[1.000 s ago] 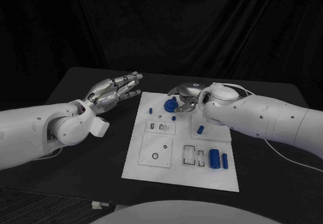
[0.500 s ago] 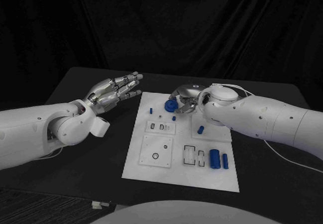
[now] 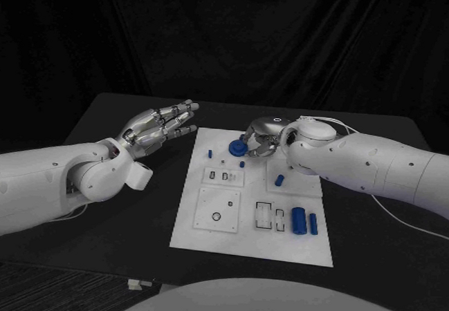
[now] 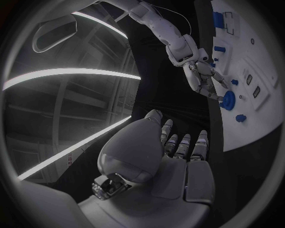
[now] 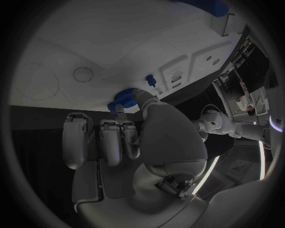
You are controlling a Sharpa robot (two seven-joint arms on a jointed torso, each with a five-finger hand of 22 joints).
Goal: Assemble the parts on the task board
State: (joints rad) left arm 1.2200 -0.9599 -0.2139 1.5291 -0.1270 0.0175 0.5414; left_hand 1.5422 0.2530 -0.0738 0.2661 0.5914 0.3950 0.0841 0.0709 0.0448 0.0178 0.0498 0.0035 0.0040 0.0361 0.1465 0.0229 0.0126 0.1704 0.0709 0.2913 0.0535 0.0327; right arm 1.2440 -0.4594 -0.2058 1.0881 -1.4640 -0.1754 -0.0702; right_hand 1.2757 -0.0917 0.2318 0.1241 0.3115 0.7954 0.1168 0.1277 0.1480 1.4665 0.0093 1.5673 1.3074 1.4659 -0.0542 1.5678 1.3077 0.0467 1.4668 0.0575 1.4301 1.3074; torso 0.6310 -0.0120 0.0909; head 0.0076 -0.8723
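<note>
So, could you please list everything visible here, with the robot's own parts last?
Black table: one, black, under everything.
White task board: one, white, at the table's middle.
Round blue disc part: one, blue, at the board's far end, at the right hand's fingertips.
Small blue peg parts: at least three, blue, standing on the board's far half.
Blue cylinder parts: two, blue, lying side by side on the board's near right.
Left hand: one, silver, raised over the table left of the board, fingers apart.
Right hand: one, silver, fingertips at the disc.
</note>
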